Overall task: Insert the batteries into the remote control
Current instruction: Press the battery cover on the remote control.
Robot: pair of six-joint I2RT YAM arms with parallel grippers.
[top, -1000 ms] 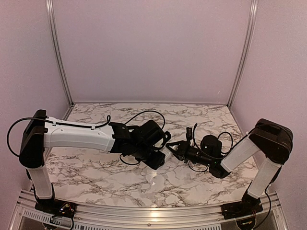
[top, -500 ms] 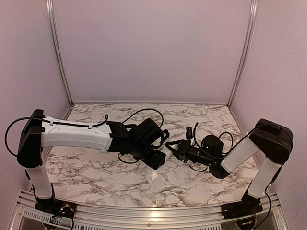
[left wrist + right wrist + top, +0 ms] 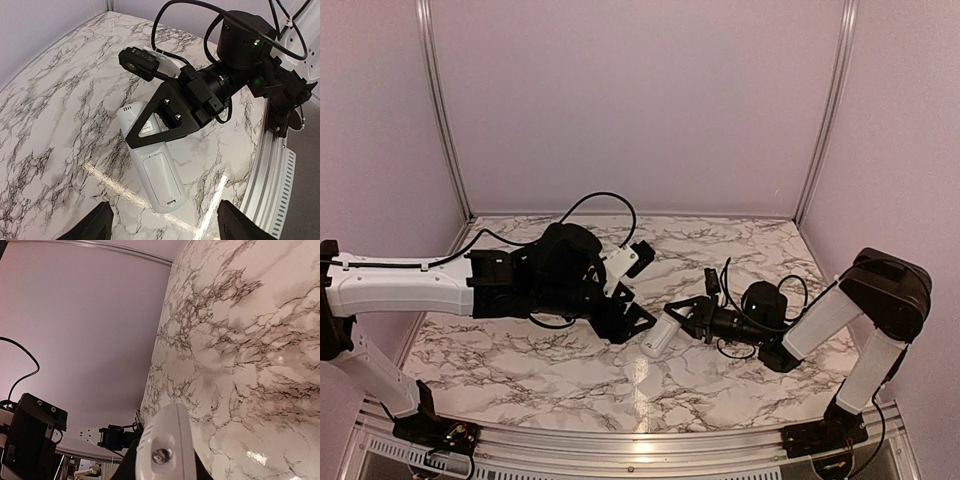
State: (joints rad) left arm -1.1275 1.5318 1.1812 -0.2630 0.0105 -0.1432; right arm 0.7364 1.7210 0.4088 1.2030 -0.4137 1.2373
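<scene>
The right end effector (image 3: 159, 119) is clamped across the upper half of the white remote control (image 3: 159, 176). The remote is held back side up, battery cover closed, well above the marble table (image 3: 55, 105). The right end effector's black frame hides part of the remote's label. The left end effector (image 3: 166, 227) hangs spread wide near the remote's free end.

Remote (image 3: 157, 182) (back up) in right fingers (image 3: 167, 134)

Glossy white marble-patterned tabletop (image 3: 520, 360), grey-veined, glare near the middle. Plain lilac wall (image 3: 640, 100) at the far side, flanked by slanting left post (image 3: 442, 110) and right post (image 3: 825, 110). Ribbed aluminium rail (image 3: 640, 462) along the near edge.
</scene>
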